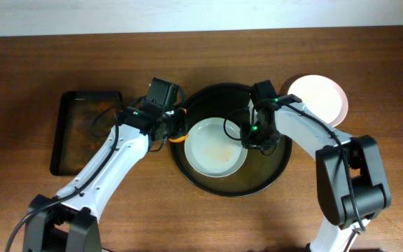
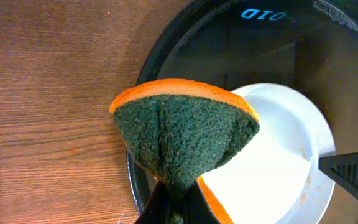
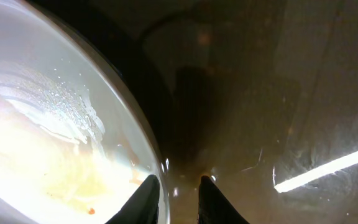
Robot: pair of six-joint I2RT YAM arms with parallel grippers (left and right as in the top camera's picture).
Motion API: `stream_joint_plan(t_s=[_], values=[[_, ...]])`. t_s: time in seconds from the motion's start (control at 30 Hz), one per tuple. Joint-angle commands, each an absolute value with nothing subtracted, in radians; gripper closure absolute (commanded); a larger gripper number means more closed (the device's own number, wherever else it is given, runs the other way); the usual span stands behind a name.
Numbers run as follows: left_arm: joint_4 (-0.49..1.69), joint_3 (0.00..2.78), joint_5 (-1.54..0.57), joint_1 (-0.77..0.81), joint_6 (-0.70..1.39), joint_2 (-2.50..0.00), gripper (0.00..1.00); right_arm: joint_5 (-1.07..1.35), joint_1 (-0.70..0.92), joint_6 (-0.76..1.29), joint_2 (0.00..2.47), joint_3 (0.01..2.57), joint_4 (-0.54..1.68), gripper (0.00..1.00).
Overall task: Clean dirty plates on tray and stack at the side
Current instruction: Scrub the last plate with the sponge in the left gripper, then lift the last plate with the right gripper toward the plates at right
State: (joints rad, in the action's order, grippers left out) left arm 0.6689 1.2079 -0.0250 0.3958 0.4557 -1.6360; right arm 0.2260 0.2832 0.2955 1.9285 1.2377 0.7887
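One white plate (image 1: 212, 150) with faint orange smears lies on the left part of the round black tray (image 1: 268, 164). My left gripper (image 1: 175, 131) is shut on a folded orange-and-green sponge (image 2: 185, 137) and holds it over the tray's left rim, at the plate's edge (image 2: 272, 168). My right gripper (image 3: 178, 186) straddles the plate's right rim (image 3: 42, 137), with one finger over the plate and one over the wet tray floor (image 3: 241, 93). It is still closing on that rim. Another white plate (image 1: 318, 98) sits on the table just right of the tray.
A smaller dark rectangular tray (image 1: 86, 133) with brownish residue lies at the left on the wooden table. The tray floor holds a film of water. Both arms reach in from the front edge.
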Motion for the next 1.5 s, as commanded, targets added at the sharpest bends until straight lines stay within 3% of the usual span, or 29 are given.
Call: stream_joint_plan(t_s=[0.0, 0.03, 0.07, 0.1, 0.2, 0.37, 0.47, 0.5, 0.53, 0.67, 0.83, 0.97, 1.13, 1.2, 1.47], values=[[0.671, 1.212, -0.01, 0.391, 0.439, -1.617, 0.99, 0.229, 0.29, 0.297, 1.905, 1.195, 0.762, 0.78], [0.672, 1.213, -0.01, 0.392, 0.439, -1.617, 0.99, 0.256, 0.29, 0.297, 1.906, 1.18, 0.748, 0.79], [0.672, 1.213, -0.01, 0.392, 0.44, -1.617, 0.99, 0.308, 0.29, 0.296, 1.906, 1.178, 0.748, 0.93], [0.672, 1.213, -0.01, 0.392, 0.44, -1.617, 0.99, 0.319, 0.29, 0.296, 1.906, 1.178, 0.748, 0.96], [0.675, 1.212, -0.01, 0.392, 0.44, -1.617, 0.99, 0.294, 0.256, 0.296, 1.896, 1.203, 0.754, 0.96], [0.674, 1.213, -0.01, 0.392, 0.439, -1.617, 0.99, -0.001, 0.153, 0.189, 1.678, 1.317, 0.812, 0.96], [0.675, 1.212, -0.01, 0.392, 0.44, -1.617, 0.99, 0.047, 0.156, 0.168, 1.653, 1.317, 0.852, 0.96], [0.675, 1.213, -0.003, 0.391, 0.44, -1.617, 0.99, 0.144, 0.162, 0.168, 1.665, 1.317, 0.876, 0.88], [0.679, 1.213, 0.054, 0.389, 0.44, -1.617, 0.99, 0.219, 0.171, 0.17, 1.681, 1.314, 0.905, 0.71], [0.708, 1.213, 0.074, 0.319, 0.44, -1.617, 0.99, 0.262, 0.236, 0.276, 1.713, 1.255, 1.005, 0.68], [0.713, 1.213, 0.071, 0.309, 0.44, -1.617, 0.99, 0.262, 0.349, 0.41, 1.717, 1.052, 0.795, 0.66], [0.724, 1.213, 0.068, 0.309, 0.44, -1.617, 0.99, 0.206, 0.395, 0.485, 1.763, 0.997, 0.725, 0.78], [0.727, 1.213, 0.068, 0.309, 0.44, -1.617, 0.99, 0.21, 0.392, 0.491, 1.789, 0.997, 0.693, 0.78], [0.727, 1.213, 0.068, 0.309, 0.44, -1.617, 0.99, 0.256, 0.393, 0.488, 1.789, 0.996, 0.66, 0.96], [0.728, 1.213, 0.068, 0.309, 0.44, -1.617, 0.99, 0.246, 0.44, 0.488, 1.793, 0.983, 0.594, 0.96]])
